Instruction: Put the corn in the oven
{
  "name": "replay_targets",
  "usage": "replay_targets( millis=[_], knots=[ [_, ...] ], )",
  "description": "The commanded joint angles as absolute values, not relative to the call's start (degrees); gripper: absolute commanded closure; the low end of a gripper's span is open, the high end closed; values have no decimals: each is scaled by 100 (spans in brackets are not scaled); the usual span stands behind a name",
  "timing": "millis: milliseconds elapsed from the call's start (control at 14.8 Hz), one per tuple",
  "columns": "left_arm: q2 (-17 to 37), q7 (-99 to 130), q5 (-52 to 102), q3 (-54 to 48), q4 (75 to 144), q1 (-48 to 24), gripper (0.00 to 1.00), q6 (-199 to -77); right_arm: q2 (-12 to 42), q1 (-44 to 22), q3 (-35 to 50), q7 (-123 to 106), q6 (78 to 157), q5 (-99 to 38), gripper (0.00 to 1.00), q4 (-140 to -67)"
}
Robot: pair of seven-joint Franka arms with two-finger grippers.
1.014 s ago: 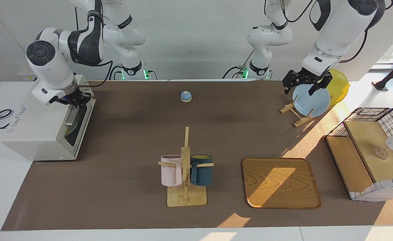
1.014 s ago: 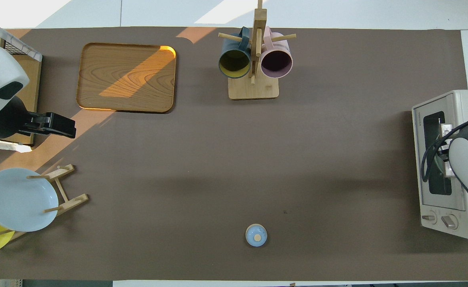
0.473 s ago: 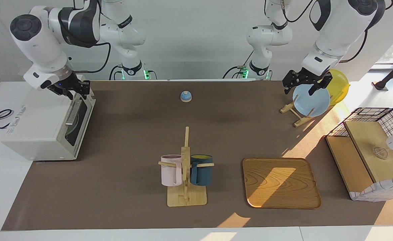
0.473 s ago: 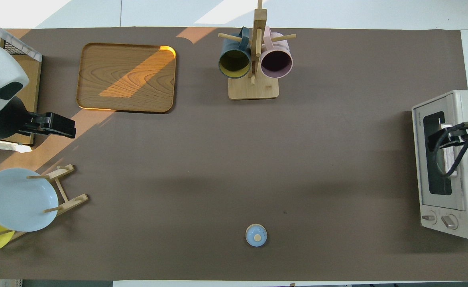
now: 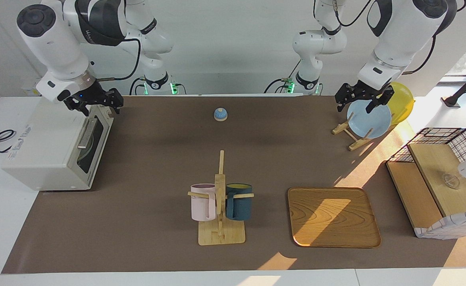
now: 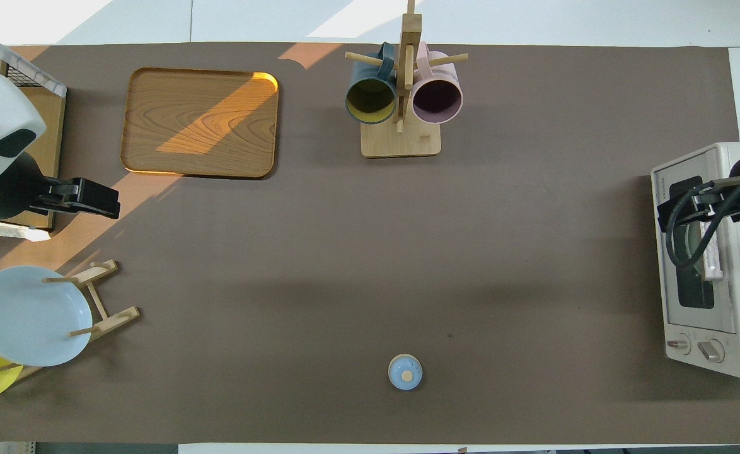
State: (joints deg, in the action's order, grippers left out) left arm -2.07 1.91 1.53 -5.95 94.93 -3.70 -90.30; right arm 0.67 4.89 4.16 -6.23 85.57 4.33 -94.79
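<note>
The white oven point(image 5: 46, 151) stands at the right arm's end of the table with its glass door shut and the bar handle point(image 5: 85, 133) on the door. It also shows in the overhead view point(image 6: 723, 315). The corn is not in view; only a dim round shape shows through the glass. My right gripper point(image 5: 98, 105) hangs open and empty just above the oven's top front edge; it also shows in the overhead view point(image 6: 676, 211). My left gripper point(image 5: 356, 104) is open and empty, waiting in the air over the plate rack.
A blue plate point(image 5: 370, 119) and a yellow plate point(image 5: 401, 101) stand in a wooden rack. A wire-and-wood basket shelf point(image 5: 439, 186), a wooden tray point(image 5: 332, 216), a mug rack point(image 5: 220, 198) with two mugs and a small blue bell point(image 5: 220, 114) are on the brown mat.
My right gripper has lifted off the oven door's top edge and moved up and toward the mug rack's side of the table. The oven door stays shut. The left arm has not moved.
</note>
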Motion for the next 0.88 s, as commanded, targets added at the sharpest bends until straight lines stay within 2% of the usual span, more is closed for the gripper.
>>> replay_targets(
  millis=[0,135,811],
  knots=[
    [-316,158,62,-642,9598,-316,0,-9053,53,528,518,-440,8350,255,0,-9387],
    [-316,158,62,-633,9598,-316,0,-9053,18,352,492,-422,8279,246,0,-9404],
    [-316,158,62,-633,9598,-316,0,-9053,70,430,352,-422,8498,193,0,-9377]
  ],
)
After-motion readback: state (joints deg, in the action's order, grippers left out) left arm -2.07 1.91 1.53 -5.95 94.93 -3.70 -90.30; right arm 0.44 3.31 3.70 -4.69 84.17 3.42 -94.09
